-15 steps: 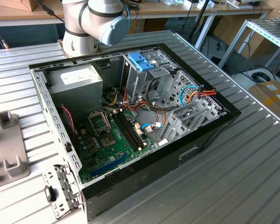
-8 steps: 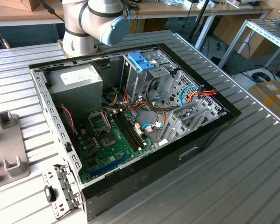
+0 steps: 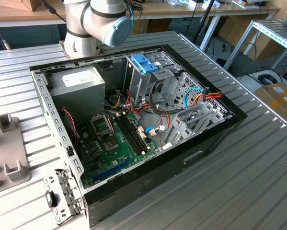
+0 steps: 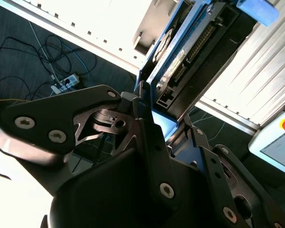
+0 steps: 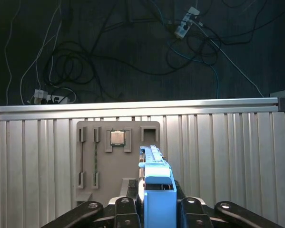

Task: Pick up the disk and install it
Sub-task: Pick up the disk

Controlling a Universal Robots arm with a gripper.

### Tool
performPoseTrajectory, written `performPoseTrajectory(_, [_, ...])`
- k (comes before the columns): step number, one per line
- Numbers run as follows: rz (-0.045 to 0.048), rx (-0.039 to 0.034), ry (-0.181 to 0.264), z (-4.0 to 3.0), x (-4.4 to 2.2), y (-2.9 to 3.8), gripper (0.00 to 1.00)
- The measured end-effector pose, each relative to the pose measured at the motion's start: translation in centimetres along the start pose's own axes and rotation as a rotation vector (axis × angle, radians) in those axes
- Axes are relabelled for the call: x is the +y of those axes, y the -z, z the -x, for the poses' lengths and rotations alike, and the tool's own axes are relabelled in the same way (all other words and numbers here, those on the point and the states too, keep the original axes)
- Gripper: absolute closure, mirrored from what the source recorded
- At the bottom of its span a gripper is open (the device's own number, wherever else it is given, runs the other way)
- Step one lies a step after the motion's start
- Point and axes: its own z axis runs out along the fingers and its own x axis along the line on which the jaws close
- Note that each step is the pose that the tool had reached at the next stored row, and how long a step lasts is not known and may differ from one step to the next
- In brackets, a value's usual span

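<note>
My gripper (image 5: 156,206) is shut on the disk (image 5: 155,180), which I see edge-on with its blue plastic carrier frame rising between the black fingers (image 5: 125,204). In the second wrist view the disk (image 4: 180,57) shows its metal underside, a connector row and a blue end tab, and it sticks out past the gripper (image 4: 168,116). It hangs in the air above the ribbed metal table (image 5: 228,156). The open computer case (image 3: 133,120) lies on the table in the exterior view, with a metal drive cage (image 3: 148,79) topped by a blue handle.
A grey fixture plate (image 5: 116,156) holding a processor chip (image 5: 116,137) and memory sticks lies on the table below the gripper. Inside the case are a grey power-supply box (image 3: 78,84), a green motherboard (image 3: 114,143) and loose cables (image 3: 200,96). The arm's base (image 3: 93,24) stands behind the case.
</note>
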Motion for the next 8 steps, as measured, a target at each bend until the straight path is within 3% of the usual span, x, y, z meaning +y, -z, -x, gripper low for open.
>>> performPoseTrajectory(8, [-0.0001,0.0,0.0,-0.01,0.0,0.13,0.63])
